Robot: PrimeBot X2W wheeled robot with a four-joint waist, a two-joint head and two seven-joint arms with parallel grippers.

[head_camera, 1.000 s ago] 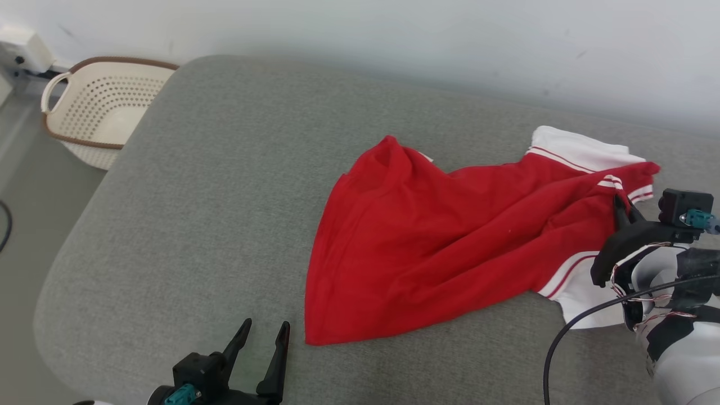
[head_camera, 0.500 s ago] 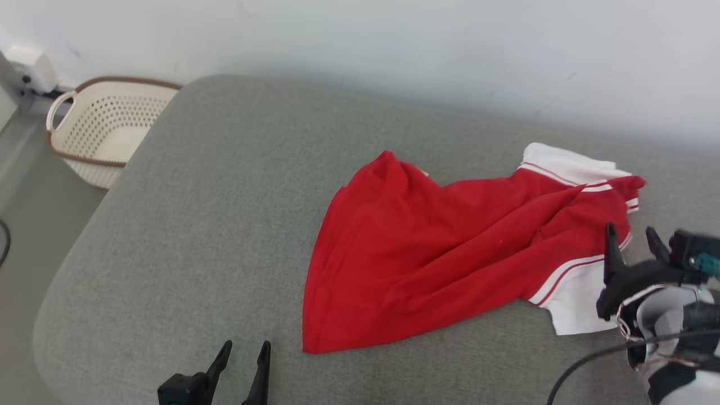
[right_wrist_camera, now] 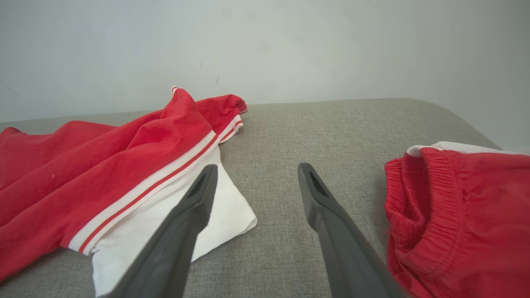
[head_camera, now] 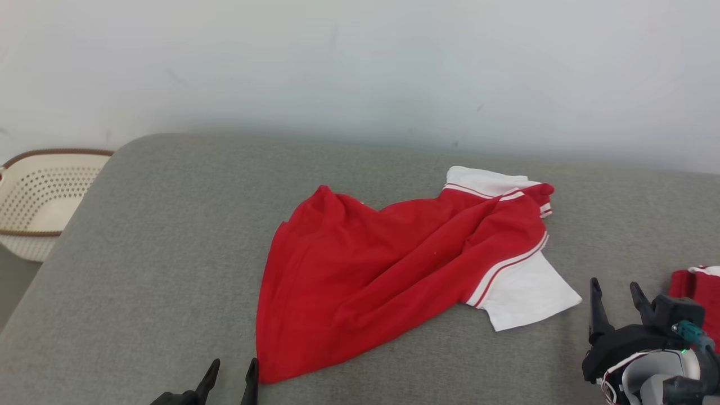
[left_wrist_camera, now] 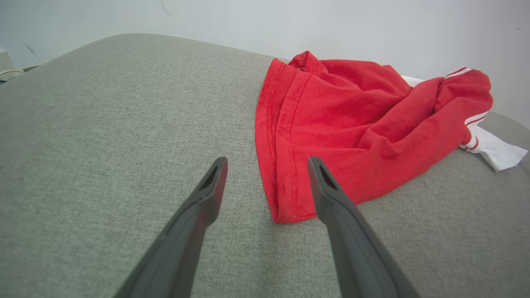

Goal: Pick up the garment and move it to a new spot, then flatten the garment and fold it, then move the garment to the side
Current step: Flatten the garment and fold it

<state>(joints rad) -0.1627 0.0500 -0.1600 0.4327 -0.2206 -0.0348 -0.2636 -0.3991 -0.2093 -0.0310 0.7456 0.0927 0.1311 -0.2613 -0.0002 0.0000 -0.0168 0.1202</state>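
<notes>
The garment [head_camera: 382, 264], a red shirt with white sleeves and red-white stripes, lies crumpled on the grey cushion [head_camera: 169, 253]. In the left wrist view its red hem corner [left_wrist_camera: 290, 207] lies between and just beyond my open fingers. My left gripper [head_camera: 230, 374] stands open at the head view's bottom edge, beside the garment's near corner. My right gripper [head_camera: 614, 292] is open and empty, to the right of the white sleeve [head_camera: 529, 292]. In the right wrist view the sleeve [right_wrist_camera: 215, 215] lies beside my left finger, not gripped.
A second red piece with an elastic waistband [right_wrist_camera: 447, 223] lies on the cushion right of my right gripper, seen too in the head view [head_camera: 694, 287]. A cream perforated basket [head_camera: 39, 197] stands on the floor at the left. A pale wall [head_camera: 360, 67] runs behind.
My right gripper opened, let go of the garment's sleeve end and drew back toward me. The head camera has tilted up and turned right, shifting the whole picture.
</notes>
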